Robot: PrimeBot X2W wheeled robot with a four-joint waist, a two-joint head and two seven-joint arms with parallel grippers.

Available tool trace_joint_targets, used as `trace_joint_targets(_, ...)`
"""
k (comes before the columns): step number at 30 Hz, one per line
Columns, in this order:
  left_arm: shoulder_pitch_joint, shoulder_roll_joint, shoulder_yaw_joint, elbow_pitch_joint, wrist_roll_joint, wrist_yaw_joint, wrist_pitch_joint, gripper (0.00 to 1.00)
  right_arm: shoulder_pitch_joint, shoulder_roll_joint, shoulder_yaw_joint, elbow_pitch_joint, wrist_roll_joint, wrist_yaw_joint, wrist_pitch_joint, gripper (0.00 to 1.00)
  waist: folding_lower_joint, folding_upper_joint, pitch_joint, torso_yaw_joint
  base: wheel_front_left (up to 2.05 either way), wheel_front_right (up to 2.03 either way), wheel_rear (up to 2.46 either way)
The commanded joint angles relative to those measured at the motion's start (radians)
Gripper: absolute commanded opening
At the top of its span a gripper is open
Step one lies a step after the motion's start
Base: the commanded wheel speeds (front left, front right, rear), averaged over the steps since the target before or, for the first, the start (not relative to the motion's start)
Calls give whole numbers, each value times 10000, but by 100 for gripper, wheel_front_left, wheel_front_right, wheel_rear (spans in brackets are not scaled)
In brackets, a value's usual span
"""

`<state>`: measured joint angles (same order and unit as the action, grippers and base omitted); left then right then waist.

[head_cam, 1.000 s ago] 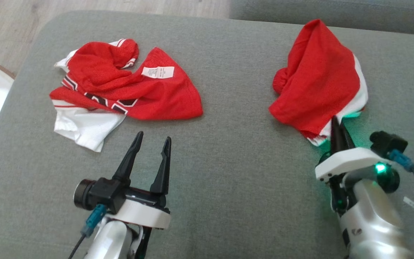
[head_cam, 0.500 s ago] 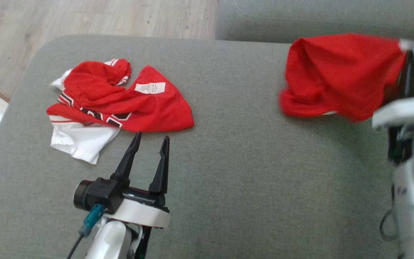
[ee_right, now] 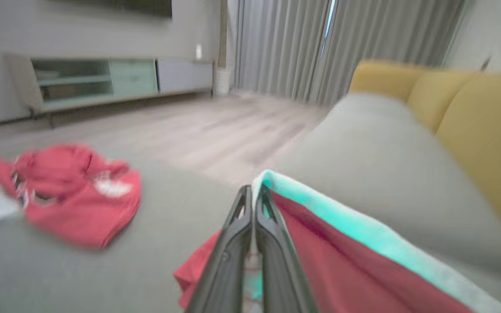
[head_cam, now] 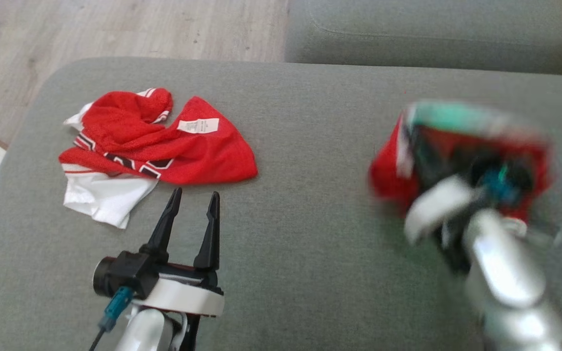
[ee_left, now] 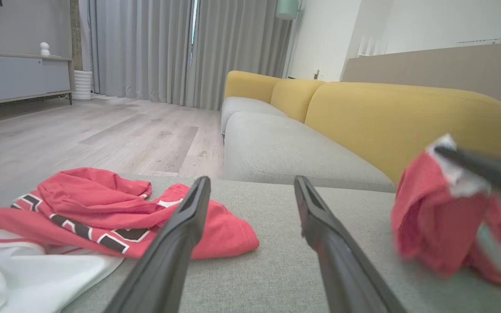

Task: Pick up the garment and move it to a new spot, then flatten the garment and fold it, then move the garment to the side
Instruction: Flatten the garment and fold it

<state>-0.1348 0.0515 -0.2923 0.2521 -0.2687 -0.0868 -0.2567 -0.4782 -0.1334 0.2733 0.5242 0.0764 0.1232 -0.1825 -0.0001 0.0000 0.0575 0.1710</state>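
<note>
**Right tool** [ee_right: 255,189]: fingers pressed together on the pale hem of the red garment [ee_left: 429,217]. The garment hangs bunched from them over the right part of the grey sofa seat [head_cam: 310,219], and its lowest folds appear to touch the cushion. Both are blurred in the head view.

**Left tool** [head_cam: 196,192]: fingers spread wide, holding nothing, poised over the seat just beside a crumpled red-and-white jersey [head_cam: 188,156] lying at the seat's left.

A yellow backrest [ee_left: 407,117] stands behind.
</note>
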Motion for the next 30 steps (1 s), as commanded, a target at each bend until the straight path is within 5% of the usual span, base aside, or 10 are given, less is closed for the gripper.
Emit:
trace_joint_targets(1, -357, -11, 304, -357, -29, 66, -51, 100, 488, 13, 447, -165, 345, 75, 102, 0, 1, 0, 97, -159, 0, 0, 0)
trace_joint_targets(7, -454, -11, 401, -335, 54, 68, -51, 100, 1500, -38, 446, -141, 922, 75, 323, 0, 1, 0, 214, -593, 0, 0, 0)
trace_joint_targets(8, -475, -11, 408, -314, 78, 52, -51, 100, 1607, -30, 358, -185, 970, 75, 330, 100, 1, 0, 230, -671, 0, 0, 0)
trace_joint_targets(25, -463, -12, 532, -459, 92, 22, -51, 100, 2739, 780, -3453, -2075, 617, 75, -505, 100, 1, 0, -72, -1389, 0, 0, 0)
trace_joint_targets(30, -393, -12, 526, -553, 78, 26, -51, 100, 3254, 826, -3661, -2000, 1428, 75, -738, 100, 1, 0, -30, -1368, 0, 0, 0)
